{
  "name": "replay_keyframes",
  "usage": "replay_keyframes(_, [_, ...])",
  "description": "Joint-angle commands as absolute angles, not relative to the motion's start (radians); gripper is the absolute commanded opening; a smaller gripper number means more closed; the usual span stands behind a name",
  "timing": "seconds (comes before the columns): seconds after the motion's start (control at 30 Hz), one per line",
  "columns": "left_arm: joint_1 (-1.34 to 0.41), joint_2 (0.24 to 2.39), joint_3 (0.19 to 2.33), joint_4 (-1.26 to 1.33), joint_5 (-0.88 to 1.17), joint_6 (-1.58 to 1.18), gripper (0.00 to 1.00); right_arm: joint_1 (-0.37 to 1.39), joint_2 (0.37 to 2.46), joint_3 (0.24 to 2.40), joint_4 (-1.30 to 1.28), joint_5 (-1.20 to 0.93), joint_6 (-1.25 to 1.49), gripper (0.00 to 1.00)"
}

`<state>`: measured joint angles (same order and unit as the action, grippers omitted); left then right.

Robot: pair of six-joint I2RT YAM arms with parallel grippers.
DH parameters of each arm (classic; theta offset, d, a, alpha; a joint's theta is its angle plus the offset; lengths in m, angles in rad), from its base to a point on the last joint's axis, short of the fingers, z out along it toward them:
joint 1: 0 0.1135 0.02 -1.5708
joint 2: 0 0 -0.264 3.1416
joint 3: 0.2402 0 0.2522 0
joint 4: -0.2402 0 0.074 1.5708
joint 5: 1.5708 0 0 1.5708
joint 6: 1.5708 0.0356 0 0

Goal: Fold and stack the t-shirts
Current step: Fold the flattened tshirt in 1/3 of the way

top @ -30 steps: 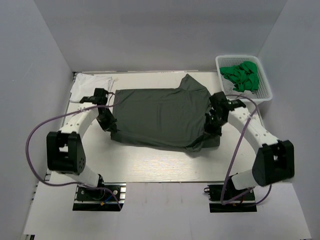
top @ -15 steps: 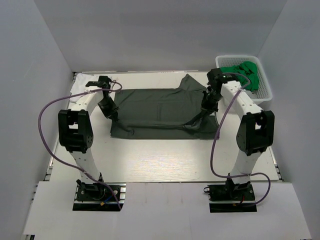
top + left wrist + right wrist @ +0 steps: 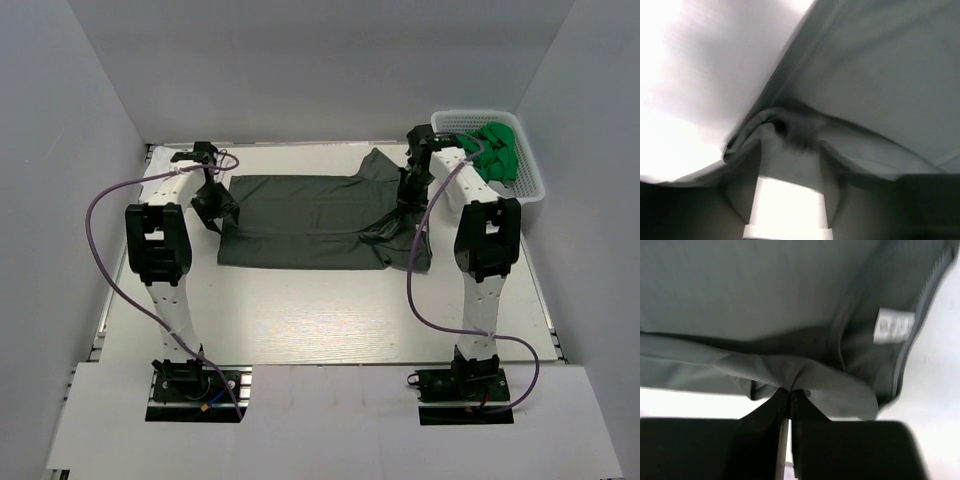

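The dark olive-grey t-shirt [image 3: 310, 215] lies folded in half across the middle of the table, with one sleeve [image 3: 380, 165] sticking out at the back right. My left gripper [image 3: 215, 205] is at the shirt's left edge. In the left wrist view it [image 3: 790, 145] is open, with a bunched fold of the cloth [image 3: 875, 65] lying loose between the jaws. My right gripper [image 3: 405, 195] is at the shirt's right edge, and in the right wrist view it [image 3: 790, 390] is shut on a pinch of the dark cloth [image 3: 740, 300]. The white t-shirt [image 3: 158, 195] lies at the back left, partly under my left arm.
A white basket [image 3: 528, 175] holding green items [image 3: 490, 150] stands at the back right corner. A white label [image 3: 895, 325] shows on the dark cloth near my right gripper. Grey walls close in the table on three sides.
Both arms have carried the dark t-shirt's near edge toward the back, folding it over itself. The left gripper's jaws have come apart; the right still pinches the cloth.
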<state>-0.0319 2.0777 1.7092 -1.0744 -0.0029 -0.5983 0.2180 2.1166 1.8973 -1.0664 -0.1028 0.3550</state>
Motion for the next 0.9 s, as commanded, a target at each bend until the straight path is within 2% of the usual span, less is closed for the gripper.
replay_keyframes(0.0, [-0.026, 2.095, 1.778, -1.04, -0.003, -0.598, 0.66, 0.215, 2.167, 1.971, -0.965, -0.097, 0.285, 0.1])
replay_keyframes(0.03, [-0.015, 2.109, 1.796, -1.04, -0.003, -0.598, 0.87, 0.21, 2.193, 1.982, -0.936, -0.101, 0.276, 0.13])
replay_keyframes(0.07, [-0.015, 2.118, 1.813, -1.052, -0.003, -0.598, 0.99, 0.212, 2.218, 2.021, -0.919, -0.139, 0.267, 0.17])
replay_keyframes(0.2, [-0.015, 2.134, 1.888, -1.075, -0.005, -0.607, 1.0, 0.221, 2.246, 2.089, -0.902, -0.141, 0.249, 0.5])
replay_keyframes(0.23, [-0.015, 2.114, 1.888, -1.075, 0.008, -0.607, 1.0, 0.222, 2.206, 2.065, -0.897, -0.144, 0.242, 0.75])
replay_keyframes(0.3, [-0.015, 2.076, 1.829, -1.04, 0.034, -0.588, 1.0, 0.221, 2.168, 1.961, -0.884, -0.128, 0.236, 0.9])
replay_keyframes(0.37, [-0.015, 2.01, 1.755, -1.022, 0.057, -0.588, 1.0, 0.224, 2.053, 1.878, -0.853, -0.114, 0.238, 0.9])
replay_keyframes(0.4, [-0.015, 1.987, 1.729, -1.011, 0.057, -0.588, 1.0, 0.224, 2.019, 1.727, -0.841, -0.114, 0.262, 0.9])
replay_keyframes(0.47, [-0.038, 1.921, 1.634, -0.953, 0.11, -0.566, 1.0, 0.218, 1.872, 1.613, -0.743, -0.158, 0.281, 0.9])
replay_keyframes(0.5, [-0.038, 1.901, 1.594, -0.924, 0.139, -0.566, 1.0, 0.219, 1.814, 1.456, -0.714, -0.199, 0.291, 0.9])
replay_keyframes(0.57, [-0.048, 1.859, 1.454, -0.772, 0.317, -0.566, 1.0, 0.212, 1.754, 1.309, -0.605, -0.244, 0.316, 0.9])
replay_keyframes(0.67, [-0.069, 1.87, 1.366, -0.66, 0.434, -0.587, 1.0, 0.212, 1.781, 1.272, -0.557, -0.293, 0.324, 0.9])
replay_keyframes(0.87, [-0.069, 1.937, 1.313, -0.594, 0.433, -0.612, 1.0, 0.19, 1.861, 1.241, -0.464, -0.284, 0.351, 0.9])
